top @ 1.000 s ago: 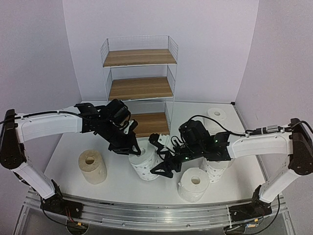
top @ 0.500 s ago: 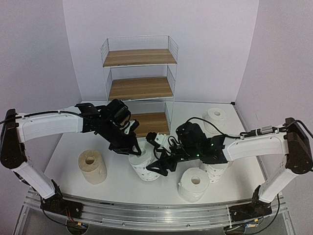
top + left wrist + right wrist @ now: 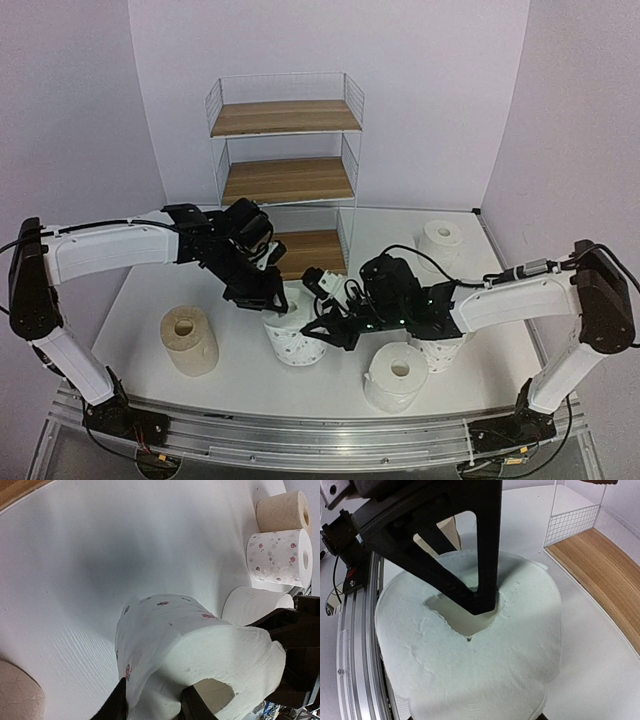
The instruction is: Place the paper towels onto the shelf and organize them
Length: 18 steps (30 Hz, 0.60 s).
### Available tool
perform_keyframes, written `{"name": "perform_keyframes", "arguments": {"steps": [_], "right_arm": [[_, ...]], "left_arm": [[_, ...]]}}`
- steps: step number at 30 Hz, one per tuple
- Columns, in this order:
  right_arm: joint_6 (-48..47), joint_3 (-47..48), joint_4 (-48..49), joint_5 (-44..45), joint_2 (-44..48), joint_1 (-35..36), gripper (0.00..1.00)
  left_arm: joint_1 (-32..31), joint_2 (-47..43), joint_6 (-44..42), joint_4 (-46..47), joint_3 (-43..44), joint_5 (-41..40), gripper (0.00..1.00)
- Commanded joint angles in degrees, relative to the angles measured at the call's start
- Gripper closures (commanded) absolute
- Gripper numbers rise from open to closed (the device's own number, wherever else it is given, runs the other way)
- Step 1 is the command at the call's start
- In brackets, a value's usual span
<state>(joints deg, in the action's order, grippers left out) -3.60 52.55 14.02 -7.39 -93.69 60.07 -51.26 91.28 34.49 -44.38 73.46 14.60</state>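
White table (image 3: pixel 140 290) between lilac walls, with the shelf (image 3: pixel 288 180) at its far side and no roll in sight on its boards. The dotted roll (image 3: pixel 290 345) is in front of the shelf, a little out from the bottom board's front edge, so nothing is placed yet. Change over the last second: the right gripper (image 3: pixel 325 328), wide and clear of the roll a moment ago, moves in toward the shelf front and narrows onto the roll's rim. In the right wrist view one finger (image 3: pixel 487 555) stands inside the core. Its partner is hidden beyond the wall, and the core is dented to a heart shape, which reads as a pinch. The left gripper (image 3: pixel 265 298) keeps its place on the shelf-side rim, with the wall between its fingers (image 3: pixel 192 705). Both tools therefore hold one roll, which suggests a handover or a two-handed carry toward the shelf. Which arm will let go cannot be judged. The roll's long axis runs roughly upright, and its open core points up, leaning slightly toward the shelf. Whether its base touches the table cannot be told. A tan roll (image 3: pixel 188 340) stands front-left of the shelf, and a white roll (image 3: pixel 440 240) stands just right of its foot.
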Motion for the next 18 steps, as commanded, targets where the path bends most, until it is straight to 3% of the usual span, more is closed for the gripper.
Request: {"name": "perform_keyframes", "arguments": {"steps": [1, 4, 9, 13, 18], "right_arm": [[4.8, 0.7, 9.7, 3.7, -0.6, 0.2, 0.87], [6.5, 1.0, 10.1, 8.3, -0.8, 0.2, 0.91], [8.9, 2.4, 10.2, 21.5, -2.7, 0.3, 0.92], [10.3, 5.9, 10.3, 31.2, -6.5, -0.2, 0.93], [12.2, 12.5, 10.8, 32.9, -12.8, -3.3, 0.94]], "left_arm": [[-1.3, -1.1, 1.6, 6.4, 6.1, 1.1, 0.58], [-1.3, -1.5, 2.4, 3.8, 7.5, -2.9, 0.31], [-1.3, -4.1, 4.8, -2.9, 10.4, -14.0, 0.02], [-1.3, -8.5, 9.2, -8.8, 10.8, -25.8, 0.01], [-1.3, -15.5, 15.8, -12.3, 5.9, -34.2, 0.00]]}}
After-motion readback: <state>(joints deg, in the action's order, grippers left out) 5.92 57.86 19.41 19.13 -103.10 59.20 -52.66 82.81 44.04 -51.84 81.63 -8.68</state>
